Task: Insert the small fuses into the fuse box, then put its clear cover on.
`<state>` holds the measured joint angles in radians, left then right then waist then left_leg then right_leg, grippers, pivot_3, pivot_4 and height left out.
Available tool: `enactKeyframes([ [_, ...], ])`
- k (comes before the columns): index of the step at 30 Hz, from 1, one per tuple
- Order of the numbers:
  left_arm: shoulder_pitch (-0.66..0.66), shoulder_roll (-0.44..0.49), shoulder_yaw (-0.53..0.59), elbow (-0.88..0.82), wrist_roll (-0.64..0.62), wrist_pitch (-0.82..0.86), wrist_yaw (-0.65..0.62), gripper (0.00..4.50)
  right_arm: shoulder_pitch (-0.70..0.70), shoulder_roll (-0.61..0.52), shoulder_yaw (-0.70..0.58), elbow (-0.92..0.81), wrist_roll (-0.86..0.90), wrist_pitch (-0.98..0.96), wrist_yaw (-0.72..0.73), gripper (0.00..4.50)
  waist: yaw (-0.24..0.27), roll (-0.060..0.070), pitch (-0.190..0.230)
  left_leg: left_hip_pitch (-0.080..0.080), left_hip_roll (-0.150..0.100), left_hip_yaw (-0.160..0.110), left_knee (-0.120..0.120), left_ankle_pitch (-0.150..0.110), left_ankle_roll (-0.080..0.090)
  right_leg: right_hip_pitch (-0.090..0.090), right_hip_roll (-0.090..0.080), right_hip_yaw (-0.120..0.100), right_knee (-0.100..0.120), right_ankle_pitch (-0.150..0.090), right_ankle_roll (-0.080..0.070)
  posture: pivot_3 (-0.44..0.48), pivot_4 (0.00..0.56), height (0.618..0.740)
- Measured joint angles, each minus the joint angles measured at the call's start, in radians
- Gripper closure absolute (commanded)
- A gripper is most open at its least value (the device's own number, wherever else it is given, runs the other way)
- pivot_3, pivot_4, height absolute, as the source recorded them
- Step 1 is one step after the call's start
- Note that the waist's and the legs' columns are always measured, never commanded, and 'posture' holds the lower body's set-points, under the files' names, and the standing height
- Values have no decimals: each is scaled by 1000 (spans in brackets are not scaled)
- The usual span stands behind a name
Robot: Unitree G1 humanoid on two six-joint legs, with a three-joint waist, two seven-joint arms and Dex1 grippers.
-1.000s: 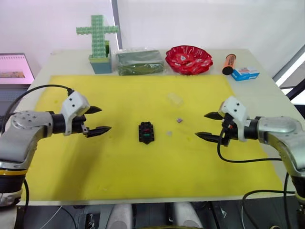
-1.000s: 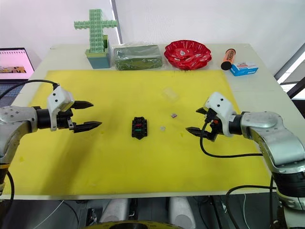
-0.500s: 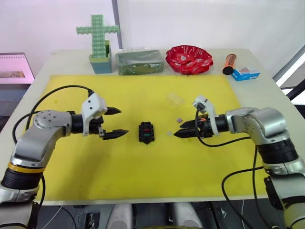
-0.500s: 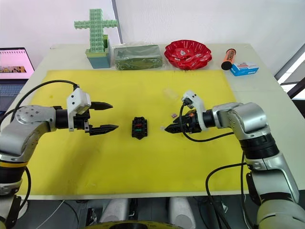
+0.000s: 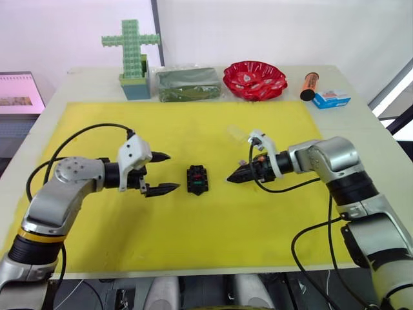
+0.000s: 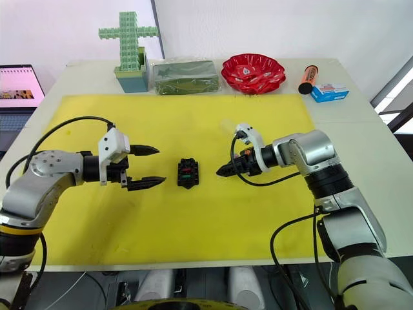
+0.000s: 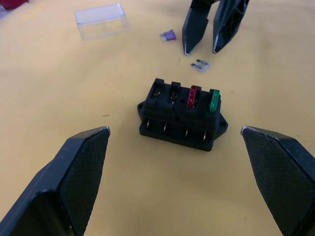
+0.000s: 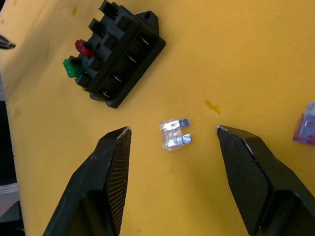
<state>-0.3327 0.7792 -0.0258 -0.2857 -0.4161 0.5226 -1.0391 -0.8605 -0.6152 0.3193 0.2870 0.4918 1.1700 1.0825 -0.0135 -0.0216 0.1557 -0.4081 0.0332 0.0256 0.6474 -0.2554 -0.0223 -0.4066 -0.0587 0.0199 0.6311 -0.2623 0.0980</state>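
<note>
Head views: small black rectangular fuse box (image 5: pixel 197 179) sitting mid yellow mat (image 5: pixel 193 245) on the surface, between both grippers. Left gripper (image 5: pixel 162 173) hovering just beside box, jaws wide, empty. Right gripper (image 5: pixel 233 178) pointing at box from other side.

L wrist view: box carrying red fuse (image 7: pixel 193 95) and green fuse (image 7: pixel 214 100); other slots bare. Clear boxy plastic cover (image 7: pixel 101 20) lying well apart. Brownish-purple fuse (image 7: pixel 169 35) lying loose nearby.

R wrist view: right jaws part open, straddling pale grey fuse (image 8: pixel 174 134) lying flat, not touching it.
</note>
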Motion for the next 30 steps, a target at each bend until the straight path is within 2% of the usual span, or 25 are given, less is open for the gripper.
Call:
enactKeyframes([
  [13, 31, -1, 0, -40, -2, 0, 36, 0, -34, 27, 78, 64, -39, -22, 119, 1618, 0, 0, 0, 0, 0, 0, 0, 0, 0, 0, 0, 0, 0, 0, 0, 0, 150, 740],
  [22, 57, -1, 0, -46, 3, -3, 49, 0, -71, 57, 89, 186, -83, -62, 184, 1618, 0, 0, 0, 0, 0, 0, 0, 0, 0, 0, 0, 0, 0, 0, 0, 0, 150, 740],
  [25, 57, -4, 0, -49, 7, -4, 56, 0, -82, 63, 90, 227, -97, -72, 203, 2129, 0, 0, 0, 1, 0, 0, 0, 0, 0, 0, 0, 0, 1, 0, 0, 0, 150, 740],
  [26, 57, -4, 0, -49, 9, -4, 58, 0, -85, 64, 92, 238, -105, -80, 209, 2441, 0, 0, 0, 1, 0, 0, 0, 0, 0, 0, 0, 0, 1, 0, 0, 0, 150, 740],
  [30, 57, -6, 0, -49, 13, -8, 59, 0, -94, 69, 99, 264, -128, -104, 227, 2441, 1, 0, 0, 0, 0, 0, 0, 0, 0, 0, 0, 0, 1, 0, 0, 0, 150, 740],
])
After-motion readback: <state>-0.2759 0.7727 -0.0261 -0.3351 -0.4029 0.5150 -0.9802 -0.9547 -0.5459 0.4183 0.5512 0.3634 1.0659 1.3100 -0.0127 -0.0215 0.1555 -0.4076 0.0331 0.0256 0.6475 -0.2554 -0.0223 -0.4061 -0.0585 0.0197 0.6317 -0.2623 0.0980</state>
